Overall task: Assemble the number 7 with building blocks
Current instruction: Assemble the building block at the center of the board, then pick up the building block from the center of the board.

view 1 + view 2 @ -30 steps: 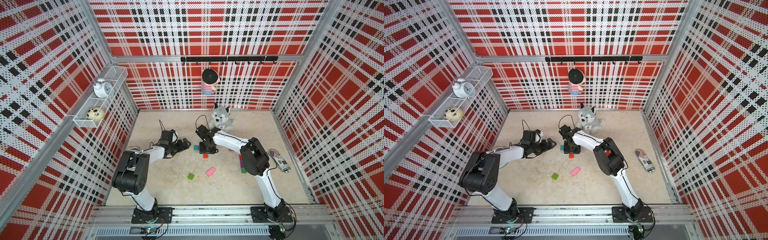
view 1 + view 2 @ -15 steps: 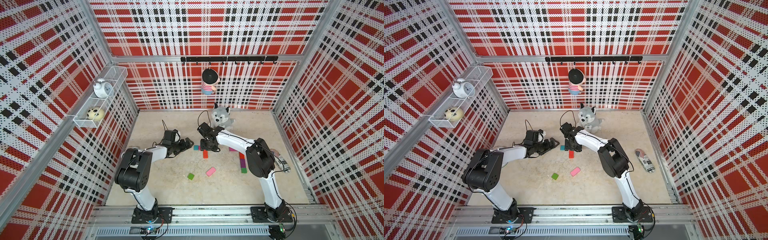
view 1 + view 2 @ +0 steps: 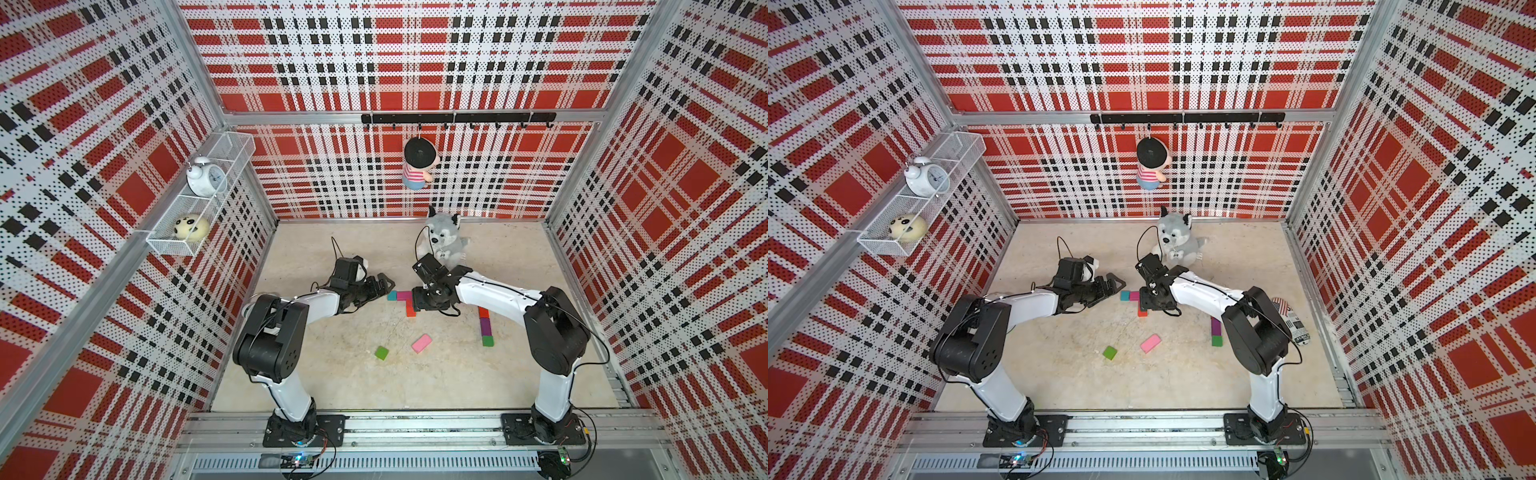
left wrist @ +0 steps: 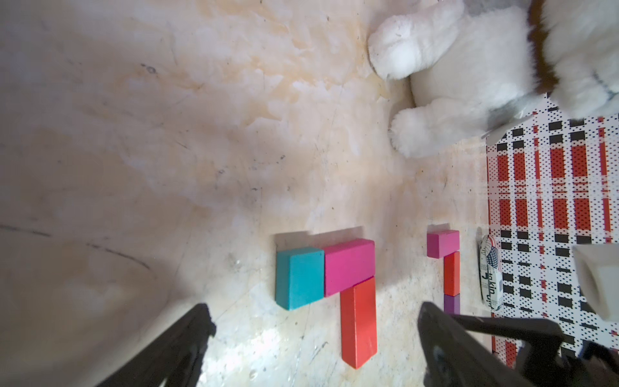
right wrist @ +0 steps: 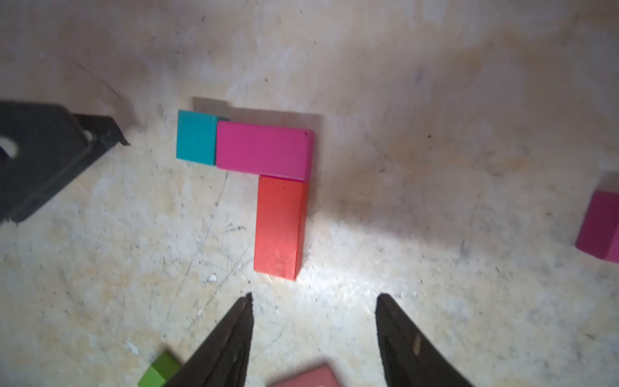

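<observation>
Gaping wide and empty, the left jaws sit with the building blocks (image 3: 404, 296) just at their four o'clock on the counter (image 3: 332, 374): teal square (image 5: 196, 138), magenta bar (image 5: 263, 150), red bar (image 5: 279, 228), touching. At the blocks' three o'clock the right jaws hang parted, gripping nothing, red bar just beyond their tips.

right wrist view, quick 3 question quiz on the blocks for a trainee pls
1. True or false: the red block touches the magenta block.
2. What colour is the square block at the magenta block's other end?
3. The right claw is: A) shut on the red block, B) open and empty, C) shut on the square block.
Key: 1 true; 2 teal; 3 B.
</observation>
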